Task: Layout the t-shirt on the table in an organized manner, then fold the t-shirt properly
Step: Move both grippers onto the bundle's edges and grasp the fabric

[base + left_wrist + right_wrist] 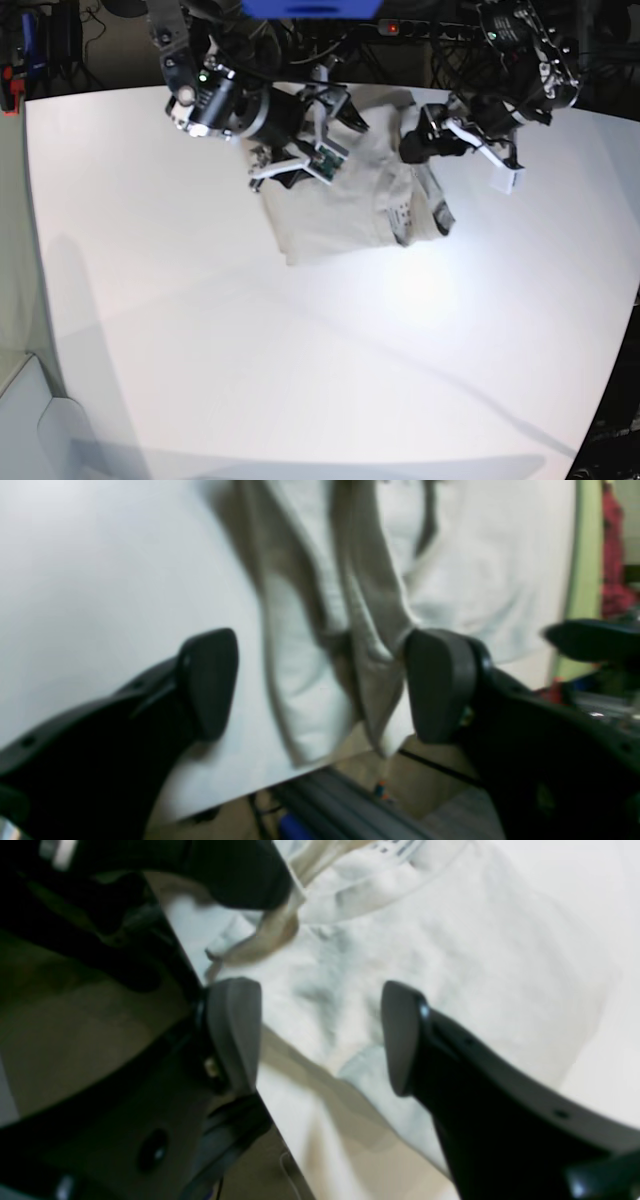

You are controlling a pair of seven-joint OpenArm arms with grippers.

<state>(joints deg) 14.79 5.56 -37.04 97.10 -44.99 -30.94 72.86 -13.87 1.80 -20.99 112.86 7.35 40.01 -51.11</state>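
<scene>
The t-shirt lies bunched and creased near the far edge of the white table, with its neck label facing up. In the left wrist view my left gripper is open. A dangling fold of the t-shirt hangs between the fingers over the table's edge and brushes the right-hand finger. My right gripper is open just above the t-shirt, by the table's edge, and holds nothing. In the base view the left arm is right of the shirt and the right arm left of it.
The table's far edge runs right under both grippers, with floor and frame bars below it. Cables and a power strip lie behind the table. The two grippers are close together over the shirt's collar end.
</scene>
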